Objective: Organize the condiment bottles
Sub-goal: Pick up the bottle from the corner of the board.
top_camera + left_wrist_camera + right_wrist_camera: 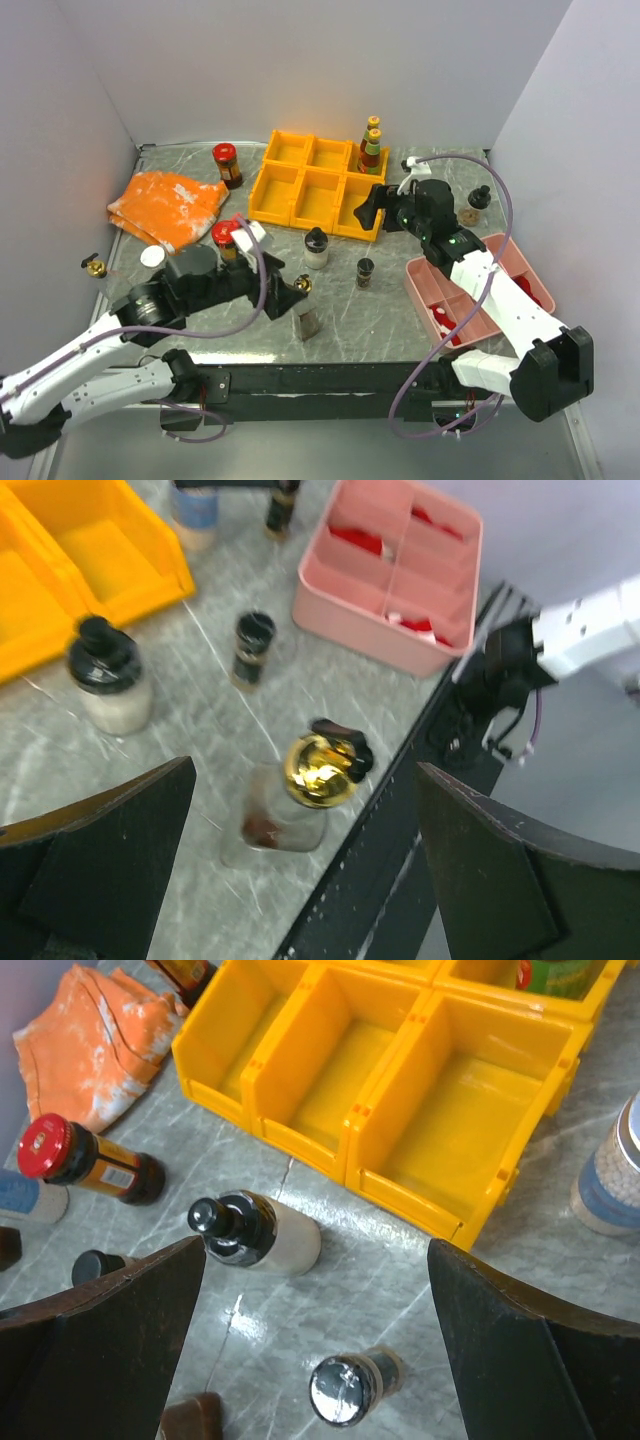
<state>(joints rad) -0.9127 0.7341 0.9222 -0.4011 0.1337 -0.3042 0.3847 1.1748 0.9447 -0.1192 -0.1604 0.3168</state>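
**Q:** Large items first. Where do they lie against each gripper?

**A:** The yellow bin rack (430, 1140) is just ahead of the right gripper (318, 1250), past its fingertips. Two yellow-capped bottles (371, 148) stand upright in one far cell of the rack. The pink tray (385, 600) is well ahead of the left gripper (302, 780) and holds red packets (355, 538). The orange cloth (90, 1040) is far ahead of the right gripper, off toward the left arm's side.

**Q:** Gripper states?

**A:** Both are spread wide with nothing gripped. On the left, the gold-capped bottle (295, 805) stands on the grey table (200, 680) beyond the fingertips and touches neither. On the right, nothing sits between the pads.

**Q:** The remaining bottles?

**A:** The white jar (262, 1235) with a black stopper is below the right gripper, close to one fingertip in the wrist view and not touching it. The red-capped bottle (85, 1160) is beyond that same finger, to its outer side. The small dark bottle (350, 1385) is under the right gripper's gap, toward the wrist. It stands ahead of the left gripper, apart from the gold-capped bottle.
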